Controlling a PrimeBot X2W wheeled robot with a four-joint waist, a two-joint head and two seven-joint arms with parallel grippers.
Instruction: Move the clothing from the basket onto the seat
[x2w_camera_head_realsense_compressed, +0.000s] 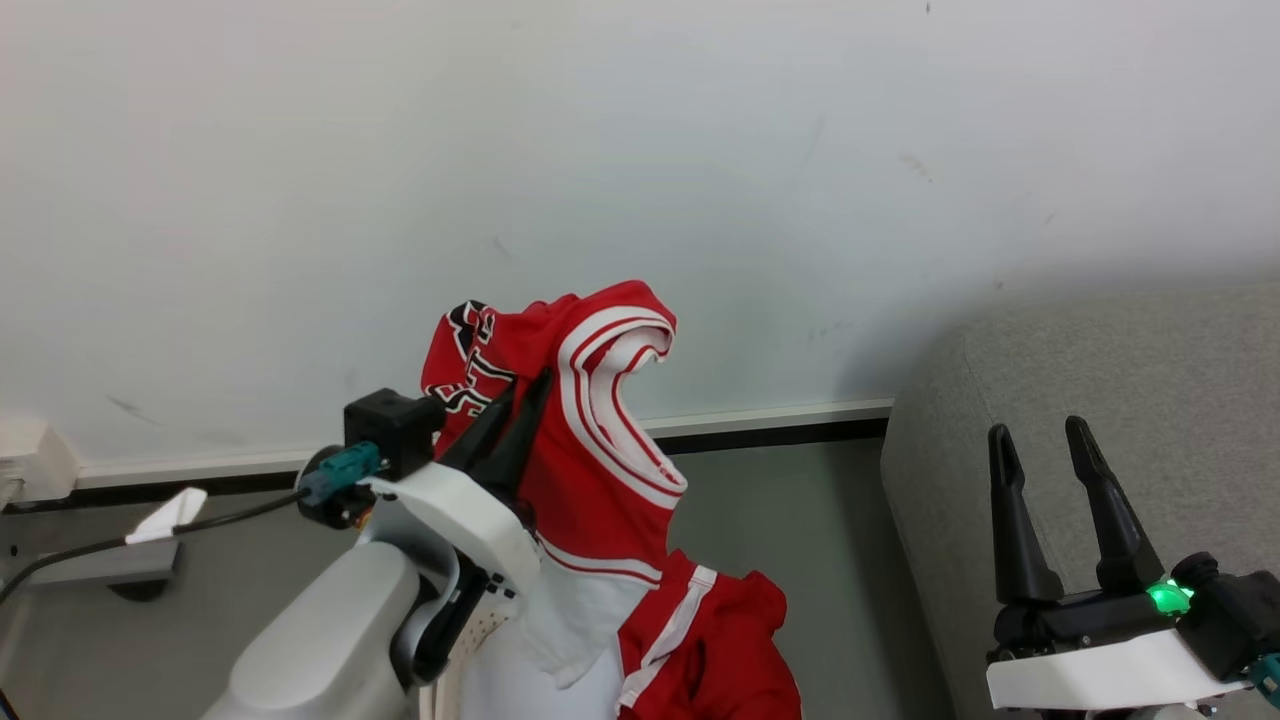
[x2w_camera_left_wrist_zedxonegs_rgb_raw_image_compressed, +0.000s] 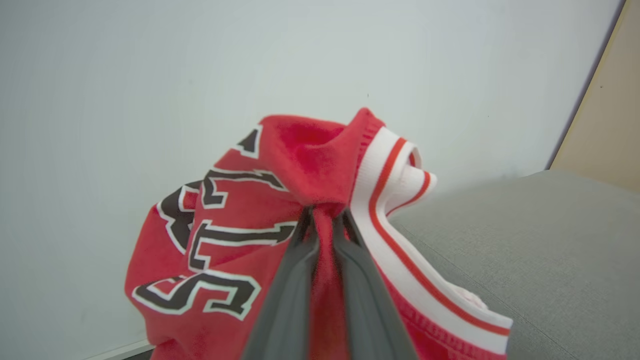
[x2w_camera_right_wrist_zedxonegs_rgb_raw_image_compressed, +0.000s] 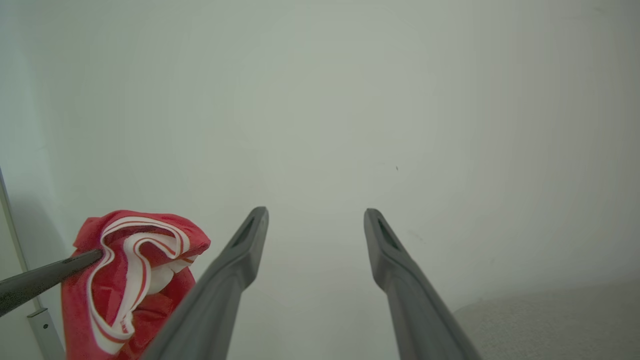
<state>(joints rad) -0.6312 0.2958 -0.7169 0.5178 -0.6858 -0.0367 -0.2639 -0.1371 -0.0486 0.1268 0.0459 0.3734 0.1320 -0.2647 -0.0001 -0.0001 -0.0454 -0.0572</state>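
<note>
Transfer step: left end effector (x2w_camera_head_realsense_compressed: 527, 385) pinches red jersey (x2w_camera_head_realsense_compressed: 600, 440), held aloft. Right end effector (x2w_camera_head_realsense_compressed: 1037, 428) spread, empty. Next: carry over sofa (x2w_camera_head_realsense_compressed: 1100, 400), release.

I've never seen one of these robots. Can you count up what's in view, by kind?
Red garments: 2, the lettered garment pinched by the left gripper, and a second garment below
Grey sofa: 1
Grippers: 2, the left gripper and the open right gripper
Total: 5
</note>
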